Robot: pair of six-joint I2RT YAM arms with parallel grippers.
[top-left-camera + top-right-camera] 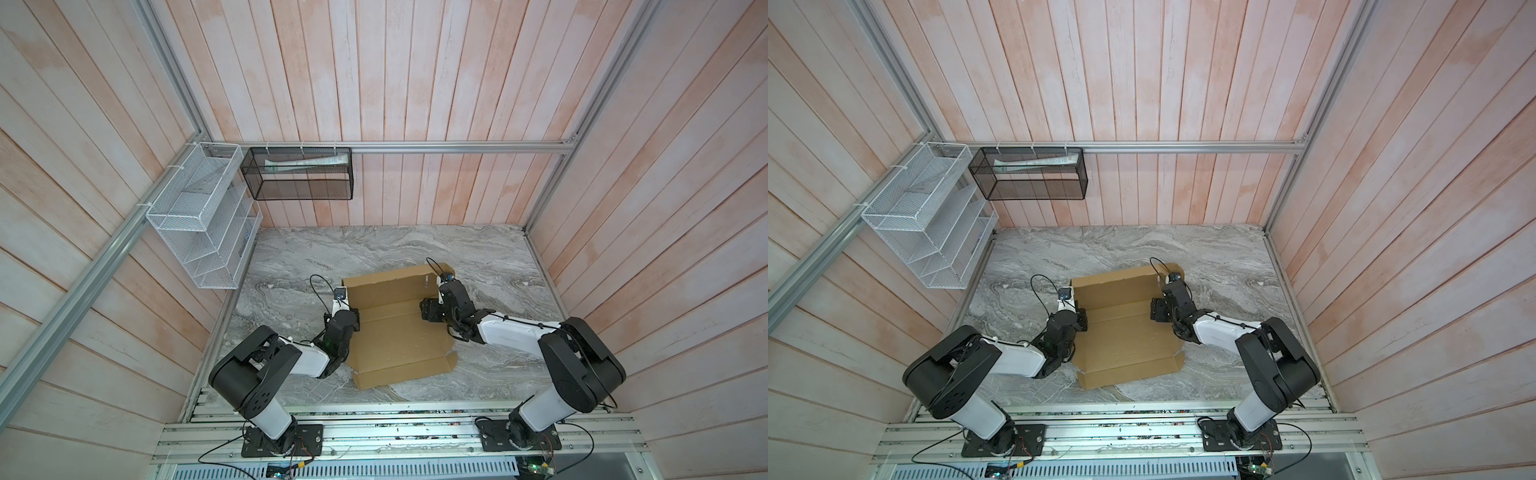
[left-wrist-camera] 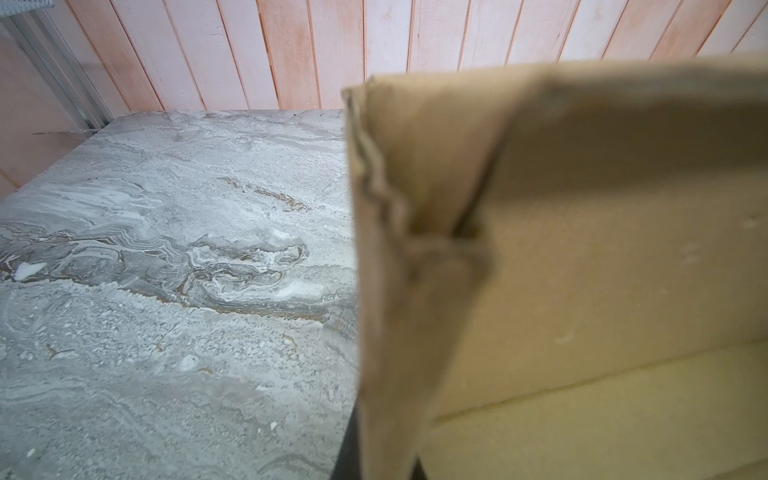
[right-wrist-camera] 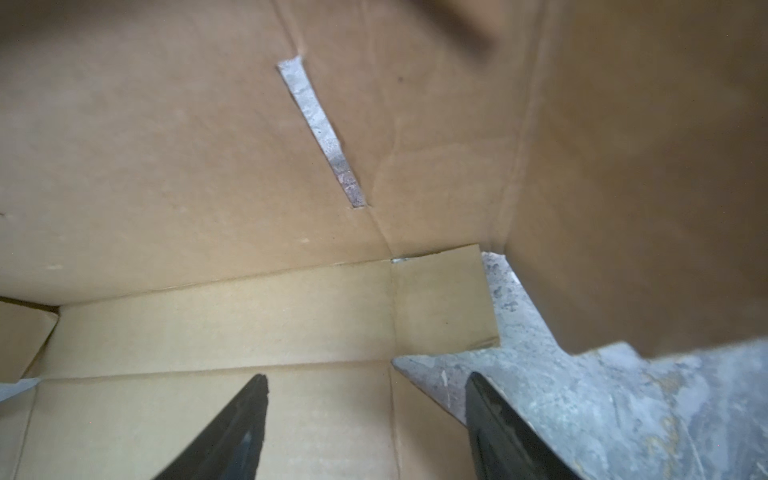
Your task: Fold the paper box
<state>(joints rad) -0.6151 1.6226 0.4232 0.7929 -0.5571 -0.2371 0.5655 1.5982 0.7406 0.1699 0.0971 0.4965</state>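
Tan cardboard: paper box [image 1: 395, 332] lies mid table [image 1: 490, 257], back panel tipped up, front flap flat.
Left gripper [image 1: 355, 313]: clamped shut on its left side flap.
Right gripper [image 3: 365, 411]: jaws apart over the right edge, holding nothing.
Room: bare marble all round.
Right wrist only: slit [image 3: 320, 133] showing marble through it.

The paper box [image 1: 395, 332] fills the middle of the bench [image 1: 498, 266], its far panel standing up as a wall. The left hand [image 1: 354, 316] and right hand [image 1: 427, 311] block its two sides. Bare marble lies free behind it, to the right, and along the near edge.
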